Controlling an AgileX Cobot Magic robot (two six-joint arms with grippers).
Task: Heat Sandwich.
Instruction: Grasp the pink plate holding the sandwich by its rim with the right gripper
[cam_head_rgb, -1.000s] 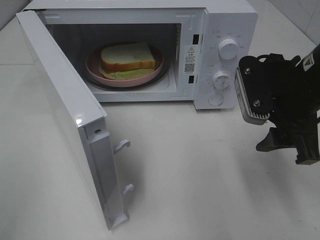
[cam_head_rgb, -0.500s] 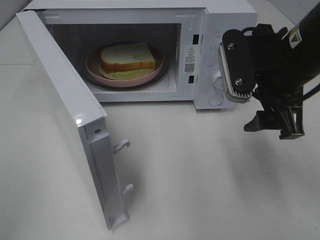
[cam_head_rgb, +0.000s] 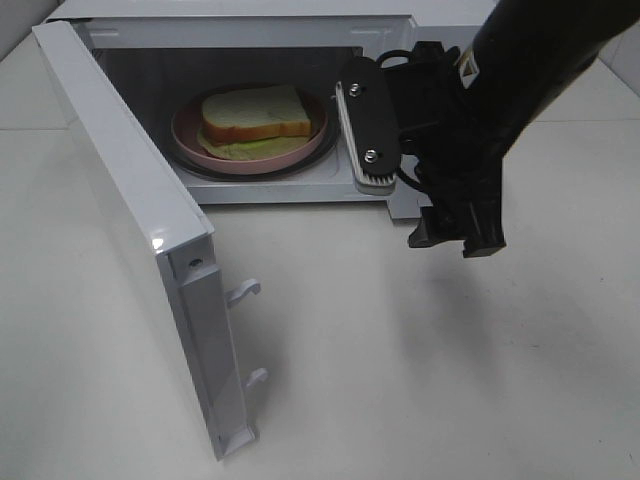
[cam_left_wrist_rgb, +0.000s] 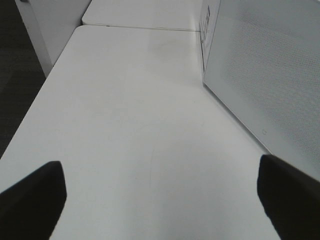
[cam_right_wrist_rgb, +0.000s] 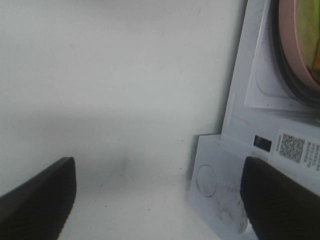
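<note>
The sandwich (cam_head_rgb: 255, 113), white bread over pale green lettuce, lies on a round pink plate (cam_head_rgb: 190, 140) inside the open microwave (cam_head_rgb: 250, 10). Its door (cam_head_rgb: 120, 200) is swung wide to the front left. My right gripper (cam_head_rgb: 410, 180) is open and empty. It hangs in front of the microwave's control panel, at the right edge of the opening, with one ribbed pad (cam_head_rgb: 362, 125) facing the cavity. The right wrist view shows its gripper (cam_right_wrist_rgb: 160, 200) open above the table, with the plate's rim (cam_right_wrist_rgb: 287, 45) and a bit of lettuce (cam_right_wrist_rgb: 307, 30). My left gripper (cam_left_wrist_rgb: 160, 200) is open and empty, and shows only in its wrist view.
The white table (cam_head_rgb: 400, 380) stretches in front of the microwave. The door's latch hooks (cam_head_rgb: 245, 292) stick out toward the middle. The left wrist view shows the door's outer face (cam_left_wrist_rgb: 270, 75) and the table's edge (cam_left_wrist_rgb: 30, 110). The panel's bottom edge shows below the right gripper.
My right arm has swung left and up, from the table right of the microwave to in front of the control panel. The sandwich, plate and door have not moved.
</note>
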